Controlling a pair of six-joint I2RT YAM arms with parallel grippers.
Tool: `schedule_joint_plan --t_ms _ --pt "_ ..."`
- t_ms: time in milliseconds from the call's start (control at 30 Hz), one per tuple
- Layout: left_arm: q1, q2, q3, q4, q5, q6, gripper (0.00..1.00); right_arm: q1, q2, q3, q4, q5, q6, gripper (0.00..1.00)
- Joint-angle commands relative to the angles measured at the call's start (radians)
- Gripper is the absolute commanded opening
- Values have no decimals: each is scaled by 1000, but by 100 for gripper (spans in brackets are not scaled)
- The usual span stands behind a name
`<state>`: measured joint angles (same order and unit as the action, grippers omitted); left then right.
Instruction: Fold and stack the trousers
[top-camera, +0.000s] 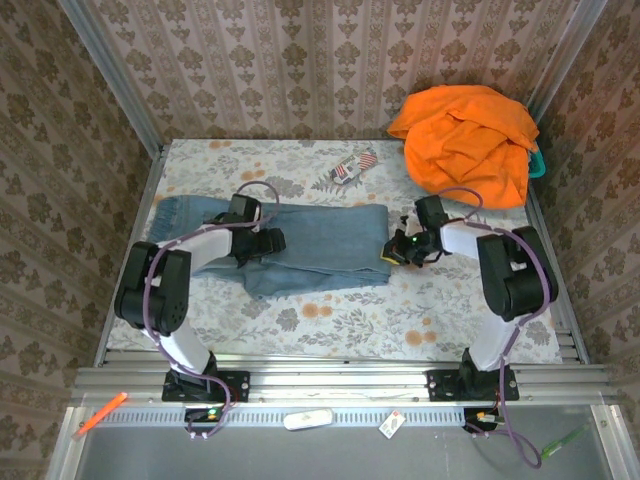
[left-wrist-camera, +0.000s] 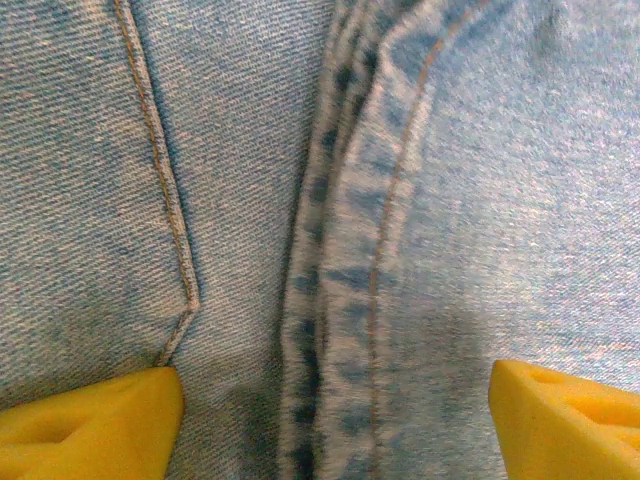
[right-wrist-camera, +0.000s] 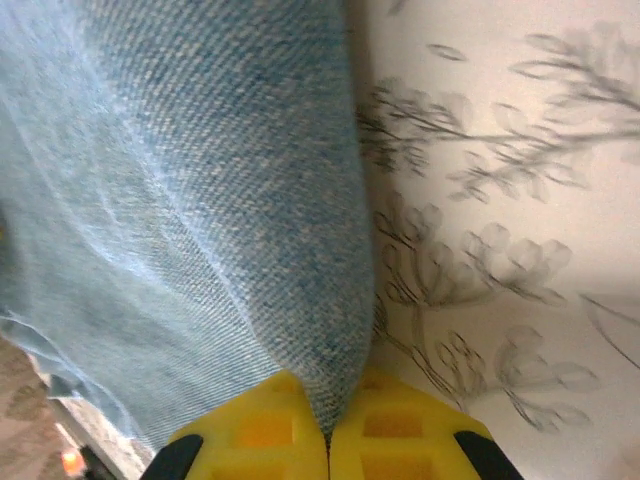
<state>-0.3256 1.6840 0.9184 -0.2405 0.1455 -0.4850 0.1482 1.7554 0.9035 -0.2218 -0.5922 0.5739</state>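
Fold grasp: right gripper (right-wrist-camera: 328, 438) pinches right edge of light blue denim trousers (top-camera: 320, 238), left gripper (left-wrist-camera: 335, 400) spread; next, probably pull rightward

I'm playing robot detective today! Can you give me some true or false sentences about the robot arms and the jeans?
1. The right gripper pinches an edge of the trousers. True.
2. The left gripper is shut tight. False: its jaws stand wide apart over the denim.
3. The orange garment lies on top of the trousers. False: it sits apart from them, at the table's far right corner.
4. The table has a flowery cover. True.
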Motion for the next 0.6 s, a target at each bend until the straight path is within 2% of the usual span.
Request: schedule_joint_plan --t_ms 0,200,300,400,567 --pt "3 -32 -56 -41 42 -17 82 -77 -162 -56 -7 7 48 0" --pt "-2 -198 -40 -61 92 -45 90 -216 -418 -51 -245 111 -22 0" --pt "4 -216 17 -94 65 -40 92 -263 -441 -33 -285 96 -34 0" --pt "17 -210 52 -120 70 -36 93 -279 -443 -6 -371 168 -84 0" --pt "82 -211 46 -158 -13 -21 94 -404 -476 4 -400 178 -91 0"
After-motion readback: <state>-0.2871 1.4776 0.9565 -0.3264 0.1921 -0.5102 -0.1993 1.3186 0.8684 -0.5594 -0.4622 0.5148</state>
